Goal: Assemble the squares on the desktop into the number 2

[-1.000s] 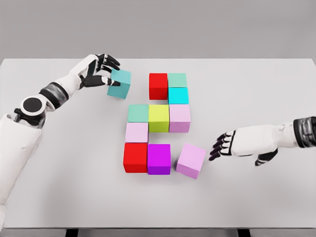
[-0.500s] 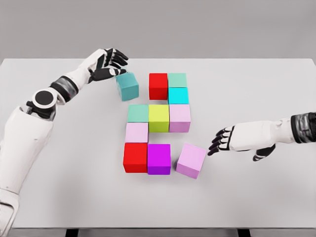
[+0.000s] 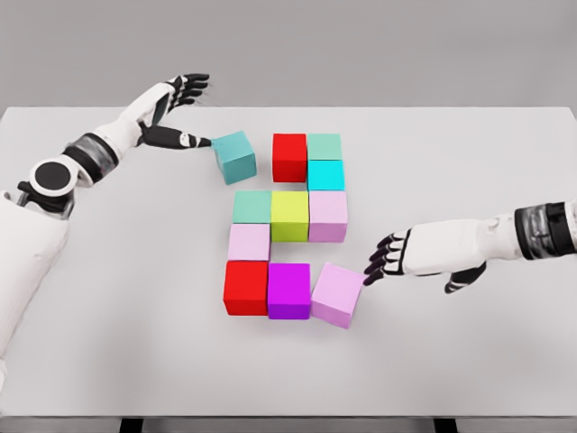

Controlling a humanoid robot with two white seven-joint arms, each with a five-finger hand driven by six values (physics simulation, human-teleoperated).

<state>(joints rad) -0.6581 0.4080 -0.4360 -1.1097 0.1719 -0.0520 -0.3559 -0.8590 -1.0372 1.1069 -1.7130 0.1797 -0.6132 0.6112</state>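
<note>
Coloured cubes form a blocky figure mid-table: a red cube [image 3: 289, 156], a mint cube [image 3: 324, 146] and a cyan cube [image 3: 325, 175] on top, a green, a yellow [image 3: 289, 215] and a pink cube in the middle, a pale pink, a red and a magenta cube [image 3: 288, 290] below. A teal cube [image 3: 234, 156] sits skewed left of the upper red cube, and my left hand [image 3: 185, 113] is spread open with the thumb tip at its left edge. A lilac cube [image 3: 336, 293] sits tilted against the magenta cube. My right hand [image 3: 386, 262] is open, fingertips touching the lilac cube's right corner.
The white table [image 3: 469, 162] stretches wide on both sides of the cubes. Its front edge runs along the bottom of the view, with dark legs below.
My left hand released the teal cube, which now rests closer to the upper red cube, and the fingers lifted away. My right hand moved left and pushed the lilac cube against the magenta one.
</note>
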